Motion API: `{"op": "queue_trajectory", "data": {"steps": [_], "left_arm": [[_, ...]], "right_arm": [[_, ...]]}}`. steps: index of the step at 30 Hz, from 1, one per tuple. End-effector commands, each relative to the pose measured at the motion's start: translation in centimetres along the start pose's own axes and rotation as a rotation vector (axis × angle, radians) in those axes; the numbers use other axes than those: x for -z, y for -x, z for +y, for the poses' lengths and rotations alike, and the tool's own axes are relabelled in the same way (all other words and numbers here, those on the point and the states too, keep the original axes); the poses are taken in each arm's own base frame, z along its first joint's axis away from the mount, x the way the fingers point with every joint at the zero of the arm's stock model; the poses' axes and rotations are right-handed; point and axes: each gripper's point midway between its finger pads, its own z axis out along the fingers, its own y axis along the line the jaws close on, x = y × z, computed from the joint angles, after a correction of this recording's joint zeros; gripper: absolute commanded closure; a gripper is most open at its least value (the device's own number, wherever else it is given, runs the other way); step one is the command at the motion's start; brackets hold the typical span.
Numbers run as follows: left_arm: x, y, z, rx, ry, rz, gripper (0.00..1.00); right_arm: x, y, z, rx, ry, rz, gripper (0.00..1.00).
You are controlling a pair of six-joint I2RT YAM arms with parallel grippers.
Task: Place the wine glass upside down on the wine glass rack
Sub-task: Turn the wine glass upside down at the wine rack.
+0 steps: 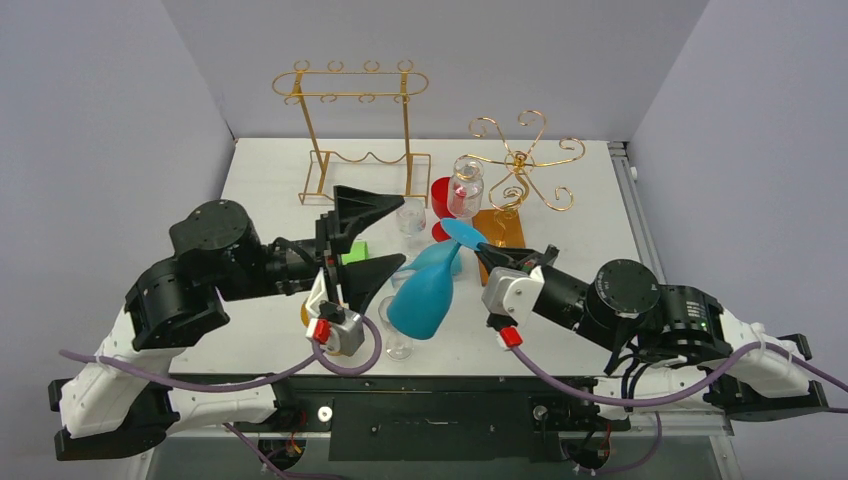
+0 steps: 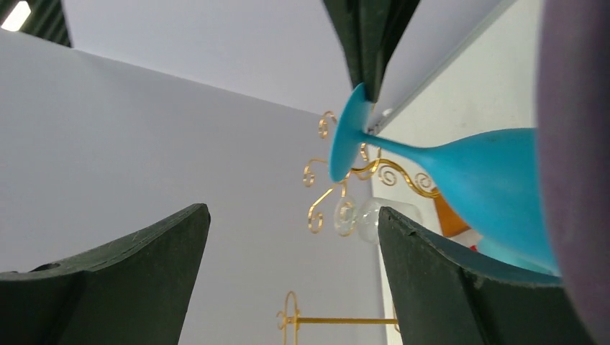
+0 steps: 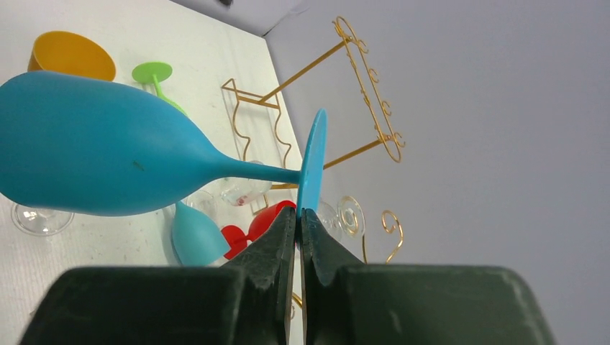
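**Desk:** What has hold of the glass?

**Photographer:** The right gripper [image 3: 298,215], its jaws pinched tight on the rim of the foot of an opaque blue wine glass [image 1: 425,295]. The glass hangs on its side above the white bench [image 1: 270,190]. Its foot points toward the far wall and its bowl slopes down toward the near edge, between the two arms.

**Desk:** And the other arm?

**Photographer:** The left gripper [image 1: 402,232] stands with its jaws wide and nothing between them. In the overhead view its nearer finger [image 1: 375,275] sits just beside the blue bowl. Whether the two touch, I cannot tell.

**Desk:** Where are the racks?

**Photographer:** Both are at the far side of the bench. A tall gold wire rack with an oval, hook-lined top [image 1: 350,85] stands left of centre. A gold wire rack of spiral arms [image 1: 520,155] stands to its right on an orange-brown base plate [image 1: 497,235]. The blue glass hangs on neither, and its foot is nearer the spiral one.

**Desk:** What else is on the bench?

**Photographer:** A red wine glass [image 1: 440,195] and a clear glass [image 1: 467,185] sit by the spiral rack. A smaller pale blue glass [image 3: 194,233] lies beneath the held one. There is also a green stemmed glass [image 3: 152,72], an orange cup [image 3: 72,54] and another clear stemmed glass [image 1: 397,345] near the front edge.
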Motion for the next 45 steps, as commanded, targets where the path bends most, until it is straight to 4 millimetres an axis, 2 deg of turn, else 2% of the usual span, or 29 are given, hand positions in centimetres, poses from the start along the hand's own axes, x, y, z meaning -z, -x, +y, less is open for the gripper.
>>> {"op": "queue_trajectory", "data": {"steps": [1, 6, 7, 8, 11, 12, 15, 16, 17, 19, 20, 22, 23, 28, 34, 36, 39, 40, 41, 45], "left_arm": [[-0.7, 0.7, -3.0, 0.061, -0.154, -0.046, 0.15], [-1.5, 0.5, -4.4, 0.052, -0.199, -0.059, 0.16], [-1.6, 0.4, -4.5, 0.053, -0.206, -0.057, 0.22], [-1.7, 0.3, -4.8, 0.049, -0.224, -0.052, 0.32], [-1.8, -0.2, -5.8, 0.042, -0.293, -0.029, 0.76], [-1.9, -0.2, -5.8, 0.046, -0.290, -0.029, 0.84], [-2.1, 0.0, -5.9, 0.059, -0.282, -0.048, 0.86], [-2.1, 0.0, -6.1, 0.058, -0.284, -0.048, 0.83], [-2.2, -0.2, -6.1, 0.055, -0.281, -0.043, 0.77], [-2.4, -0.6, -5.7, 0.070, -0.255, -0.021, 0.57], [-2.4, -0.7, -5.4, 0.086, -0.241, -0.014, 0.53], [-2.3, -0.7, -5.3, 0.086, -0.234, -0.007, 0.53], [-2.3, -0.8, -5.3, 0.082, -0.238, -0.001, 0.58], [-2.4, -1.6, -5.5, 0.086, -0.256, 0.042, 1.00], [-2.8, -2.2, -4.4, 0.108, -0.205, 0.077, 1.00], [-2.8, -2.1, -3.2, 0.084, -0.140, 0.069, 1.00], [-2.9, -2.6, -1.5, -0.014, -0.027, 0.073, 1.00], [-2.9, -2.7, -0.9, -0.050, 0.012, 0.075, 1.00], [-2.9, -2.6, -0.3, -0.085, 0.043, 0.073, 1.00], [-2.5, -2.1, 2.4, -0.163, 0.158, 0.068, 1.00]], "right_arm": [[-0.7, 1.9, -0.4, -0.009, 0.020, -0.041, 1.00], [-1.7, 2.9, 0.0, 0.006, 0.056, -0.051, 1.00], [-1.8, 3.1, 0.1, 0.008, 0.062, -0.054, 1.00], [-2.0, 3.3, 0.2, 0.011, 0.066, -0.056, 1.00], [-2.3, 3.6, 0.3, 0.018, 0.075, -0.059, 1.00], [-2.4, 3.7, 0.4, 0.021, 0.078, -0.061, 1.00], [-2.8, 4.0, 0.6, 0.035, 0.089, -0.066, 1.00], [-3.0, 4.2, 0.8, 0.040, 0.094, -0.066, 1.00], [-3.1, 4.3, 0.9, 0.043, 0.099, -0.070, 1.00], [-3.4, 4.5, 1.1, 0.051, 0.106, -0.069, 1.00], [-3.5, 4.6, 1.2, 0.055, 0.109, -0.069, 1.00], [-3.5, 4.7, 1.3, 0.059, 0.110, -0.071, 1.00], [-3.5, 4.7, 1.3, 0.061, 0.110, -0.071, 1.00], [-3.5, 5.1, 1.4, 0.067, 0.105, -0.082, 1.00], [-3.8, 5.7, 1.1, 0.031, 0.052, -0.091, 0.99], [-3.9, 5.9, 0.4, -0.041, -0.006, -0.099, 0.74], [-3.7, 5.7, -0.3, -0.164, -0.078, -0.117, 0.52], [-3.4, 5.5, -0.5, -0.205, -0.097, -0.125, 0.35], [-2.9, 5.3, -0.7, -0.246, -0.112, -0.138, 0.29], [-1.3, 4.3, -0.7, -0.398, -0.146, -0.182, 0.28]]}}
